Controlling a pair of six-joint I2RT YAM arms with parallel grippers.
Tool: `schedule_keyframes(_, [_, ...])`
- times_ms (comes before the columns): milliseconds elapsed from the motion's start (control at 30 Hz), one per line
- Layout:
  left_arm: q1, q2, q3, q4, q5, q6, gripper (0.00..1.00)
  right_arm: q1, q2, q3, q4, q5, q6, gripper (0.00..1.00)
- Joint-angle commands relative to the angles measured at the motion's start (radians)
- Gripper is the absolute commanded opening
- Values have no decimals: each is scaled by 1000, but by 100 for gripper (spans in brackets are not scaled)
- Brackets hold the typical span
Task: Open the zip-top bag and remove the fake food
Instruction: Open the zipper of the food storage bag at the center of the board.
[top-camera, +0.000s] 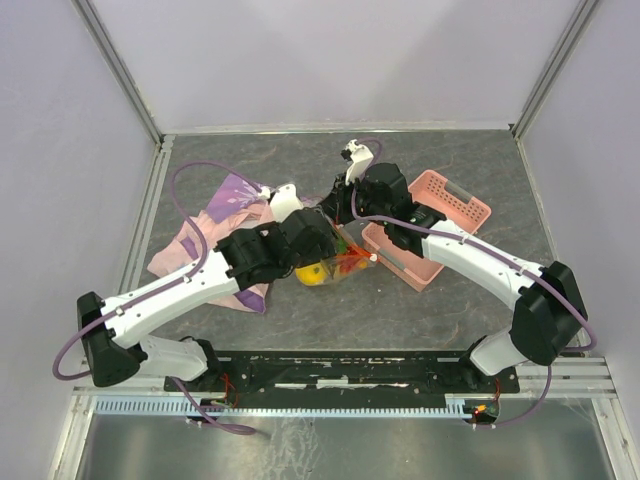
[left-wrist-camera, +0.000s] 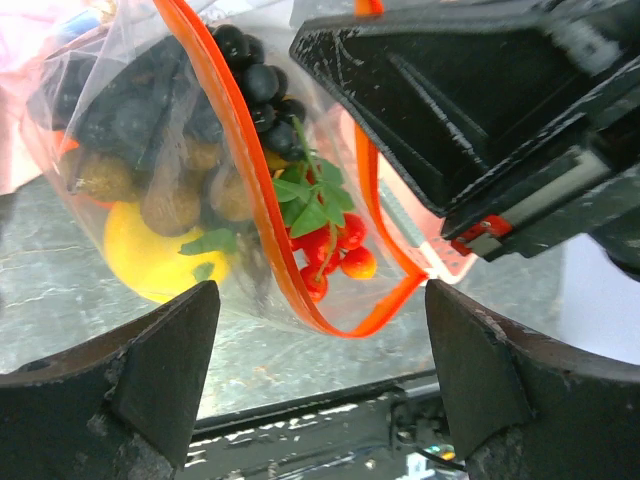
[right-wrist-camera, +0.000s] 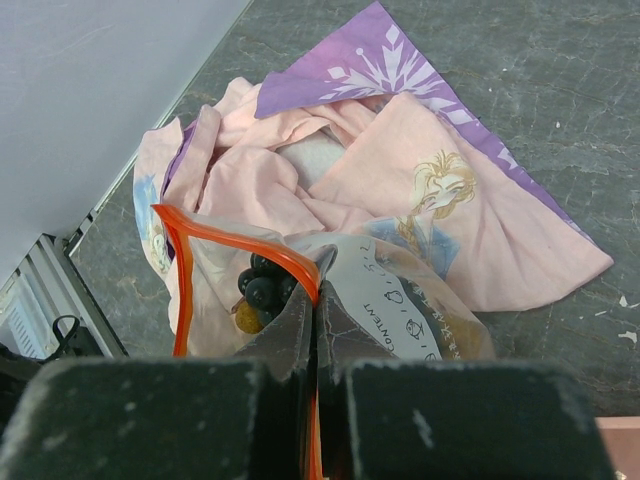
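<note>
The zip-top bag (left-wrist-camera: 150, 150) is clear with an orange-red zip strip (left-wrist-camera: 262, 215), and its mouth gapes open. It is held off the table. Inside lie dark purple grapes (left-wrist-camera: 250, 80), tan grapes (left-wrist-camera: 170, 200), a yellow fruit (left-wrist-camera: 150, 262) and red-orange fruit with green leaves (left-wrist-camera: 335, 245). My right gripper (right-wrist-camera: 316, 300) is shut on one lip of the zip strip (right-wrist-camera: 240, 240). My left gripper (left-wrist-camera: 320, 330) is open and empty, its jaws straddling the low end of the bag's mouth. In the top view both grippers (top-camera: 318, 243) (top-camera: 342, 236) meet over the bag (top-camera: 338, 264).
A pink-purple patterned cloth (top-camera: 222, 222) lies crumpled left of the bag, also in the right wrist view (right-wrist-camera: 420, 160). A pink perforated basket (top-camera: 440, 215) sits right of the bag, under the right arm. Metal frame rails border the table.
</note>
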Motion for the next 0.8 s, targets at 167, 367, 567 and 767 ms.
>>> schedule_keyframes(167, [-14,0,0,-84,-155,-46,61,-2,-27,-2,64,-3,18,2])
schedule_keyframes(367, [-14,3,-14,-77,-180,-29,51,-2,-40,-19,68,-6,13,2])
schedule_keyframes(567, [-12,-40,-79,11,-185,16,45,-2,-56,-35,87,-38,2,2])
schedule_keyframes(767, [-13,-43,-100,65,-179,36,44,-2,-56,-42,99,-71,5,2])
